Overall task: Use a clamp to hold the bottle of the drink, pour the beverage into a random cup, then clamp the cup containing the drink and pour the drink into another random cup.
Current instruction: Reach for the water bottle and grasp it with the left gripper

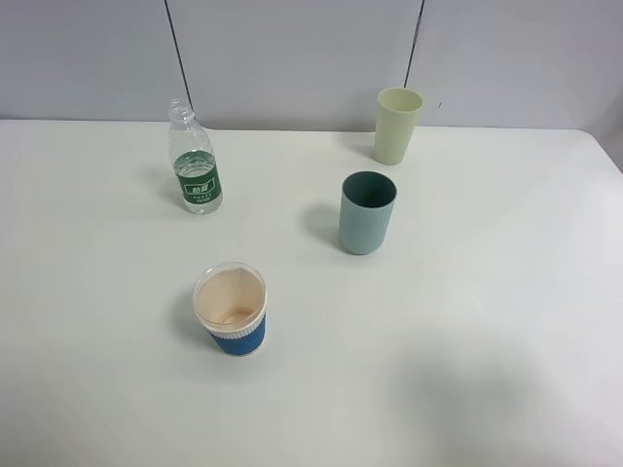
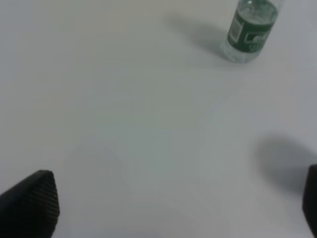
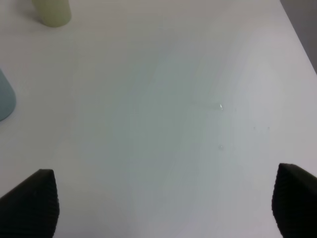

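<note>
A clear plastic bottle (image 1: 196,161) with a green label stands uncapped at the back left of the white table (image 1: 487,321). It also shows in the left wrist view (image 2: 250,29). A paper cup (image 1: 232,309) with a blue sleeve stands in front, a teal cup (image 1: 366,211) at the middle, a pale yellow-green cup (image 1: 397,125) at the back. No arm shows in the exterior high view. My left gripper (image 2: 178,203) is open over bare table, far from the bottle. My right gripper (image 3: 168,203) is open; the pale cup (image 3: 52,12) and teal cup (image 3: 6,99) lie at that view's edge.
A grey panelled wall (image 1: 292,58) runs behind the table. The table's right edge (image 3: 297,34) shows in the right wrist view.
</note>
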